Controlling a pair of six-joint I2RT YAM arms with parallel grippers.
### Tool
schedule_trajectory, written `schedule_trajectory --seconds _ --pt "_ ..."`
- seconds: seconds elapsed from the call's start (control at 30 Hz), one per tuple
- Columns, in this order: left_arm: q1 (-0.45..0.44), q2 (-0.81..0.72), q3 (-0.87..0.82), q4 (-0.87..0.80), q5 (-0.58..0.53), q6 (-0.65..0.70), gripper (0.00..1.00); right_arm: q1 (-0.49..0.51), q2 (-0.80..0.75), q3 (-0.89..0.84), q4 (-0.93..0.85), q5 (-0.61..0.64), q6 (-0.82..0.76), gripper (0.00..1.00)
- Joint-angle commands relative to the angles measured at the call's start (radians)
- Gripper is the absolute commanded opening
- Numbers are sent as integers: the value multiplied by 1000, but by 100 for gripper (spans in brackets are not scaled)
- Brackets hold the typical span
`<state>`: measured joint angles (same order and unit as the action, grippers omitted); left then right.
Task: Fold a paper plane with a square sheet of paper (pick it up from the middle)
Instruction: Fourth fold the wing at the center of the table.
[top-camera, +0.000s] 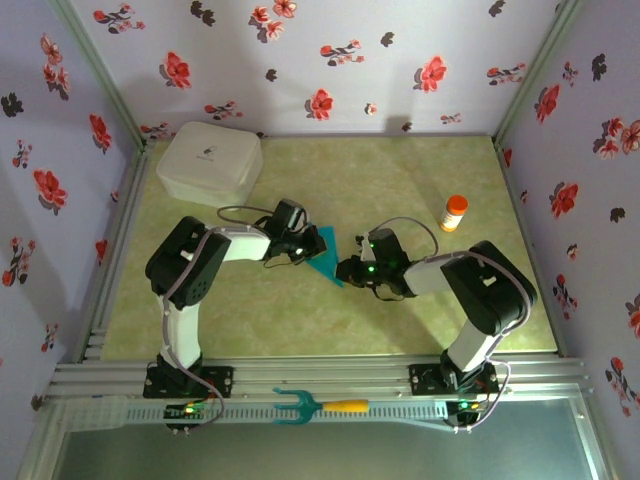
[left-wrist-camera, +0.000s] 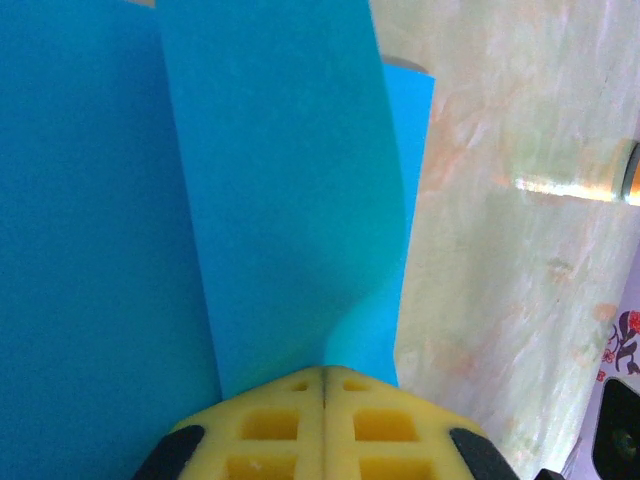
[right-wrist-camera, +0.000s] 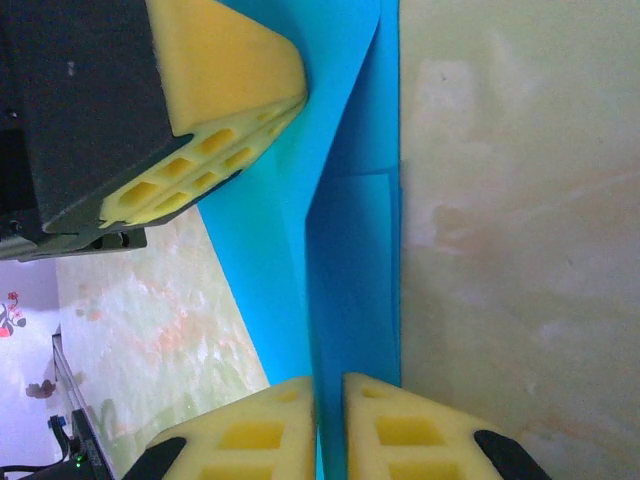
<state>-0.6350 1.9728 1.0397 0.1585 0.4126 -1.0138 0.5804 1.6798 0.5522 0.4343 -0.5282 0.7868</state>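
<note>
Nearest, on the rail along the bench's near edge, lies a teal fork-shaped tool with a yellow handle; mid-bench, the folded teal paper sits between the left gripper and the right gripper; a white box fills the far-left corner and an orange bottle stands toward the right edge; from the left wrist, that gripper's pads press together on the paper's fold; from the right wrist, its pads stand a sliver apart around the paper's edge, and I cannot tell whether they pinch it.
</note>
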Motion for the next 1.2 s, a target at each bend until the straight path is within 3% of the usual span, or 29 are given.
schedule_trajectory --seconds 0.0,0.2,0.57,0.9,1.17 --pt "4 28 11 -57 -5 21 1 -1 -20 -3 -98 -24 4 14" --pt "4 28 10 -58 -8 22 1 -1 -30 9 -183 -10 -13 8" --pt "4 31 8 -55 -11 19 1 -3 -87 48 -321 -8 -48 15" --pt "3 31 4 -47 -11 11 1 -5 -40 35 -304 -32 -30 6" --pt "4 31 -1 -42 -11 8 1 -15 -93 41 -369 -26 -48 15"
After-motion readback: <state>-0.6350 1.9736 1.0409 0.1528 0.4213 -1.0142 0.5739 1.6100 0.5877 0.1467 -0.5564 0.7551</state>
